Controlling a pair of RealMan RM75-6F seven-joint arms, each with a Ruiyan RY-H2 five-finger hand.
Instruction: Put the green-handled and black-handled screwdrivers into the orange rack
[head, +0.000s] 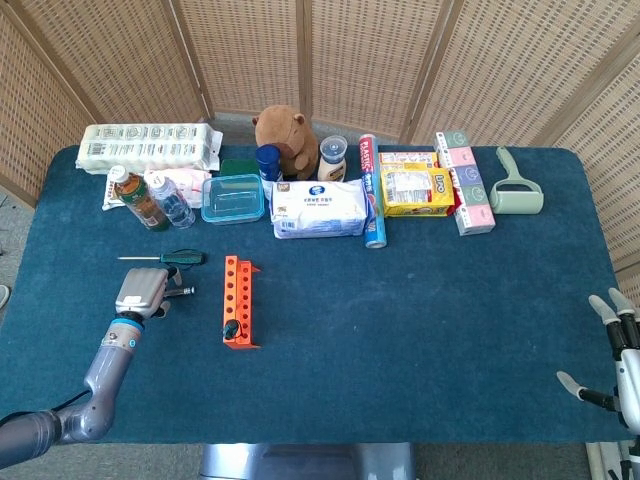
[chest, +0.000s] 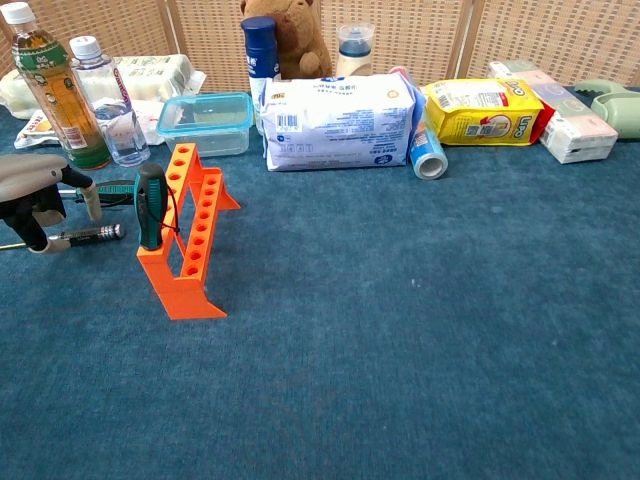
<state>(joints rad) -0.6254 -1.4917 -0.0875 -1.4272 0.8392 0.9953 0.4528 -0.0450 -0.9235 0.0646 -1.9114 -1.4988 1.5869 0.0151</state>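
Observation:
The orange rack (head: 238, 300) (chest: 190, 240) stands left of centre, and a screwdriver with a dark, green-trimmed handle (head: 232, 328) (chest: 152, 207) is upright in its near end. A green-handled screwdriver (head: 180, 257) (chest: 115, 188) lies flat beyond my left hand. A slim black-handled screwdriver (head: 180, 291) (chest: 88, 234) lies on the cloth. My left hand (head: 140, 293) (chest: 35, 195) hovers over its shaft end, fingers curved down on either side, not lifting it. At the lower right my right hand (head: 615, 360) stays spread and holds nothing.
Two bottles (chest: 60, 90), a clear blue-lidded box (chest: 205, 122), a wipes pack (chest: 335, 122), a plush toy (head: 285, 130), snack boxes (head: 415, 190) and a lint roller (head: 515, 190) line the back of the blue table (head: 420, 330).

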